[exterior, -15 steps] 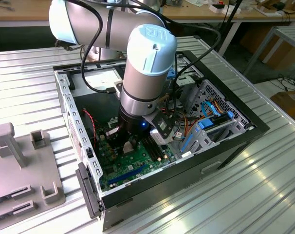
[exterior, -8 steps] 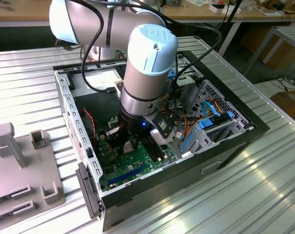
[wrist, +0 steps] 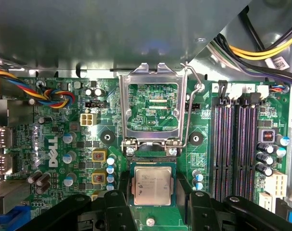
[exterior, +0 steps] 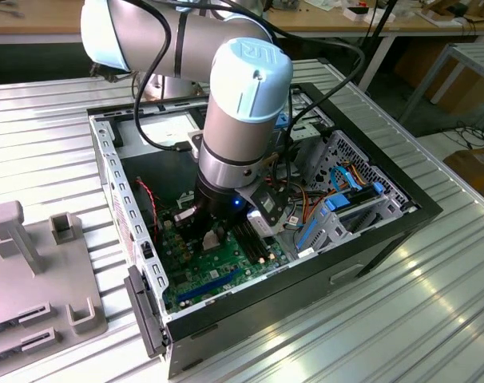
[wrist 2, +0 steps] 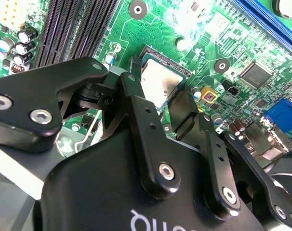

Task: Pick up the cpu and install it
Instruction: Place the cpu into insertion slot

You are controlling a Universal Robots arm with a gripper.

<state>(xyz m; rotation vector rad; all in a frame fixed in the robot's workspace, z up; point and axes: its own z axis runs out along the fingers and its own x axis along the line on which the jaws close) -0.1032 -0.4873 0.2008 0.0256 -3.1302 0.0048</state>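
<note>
**A:** How many fingers, and how do they stand?
**B:** Two black fingers (wrist: 116, 208), spread, one on each side of the single dull silver square cpu (wrist: 152, 186), which lies in its socket.
**A:** Room around it?
**B:** A thin strip of socket edge shows on each side. Beyond, one shiny silver hinged frame (wrist: 151, 73) stands open; four long black memory slots (wrist: 235, 144) are close together.

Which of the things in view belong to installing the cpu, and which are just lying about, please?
Job in hand: small flat square silver-grey cpu; shiny silver-framed socket lid, flipped open; black claw straddling the cpu.
Lying about: long black memory slots; yellow and black cable bundle; grey plastic fixture.
</note>
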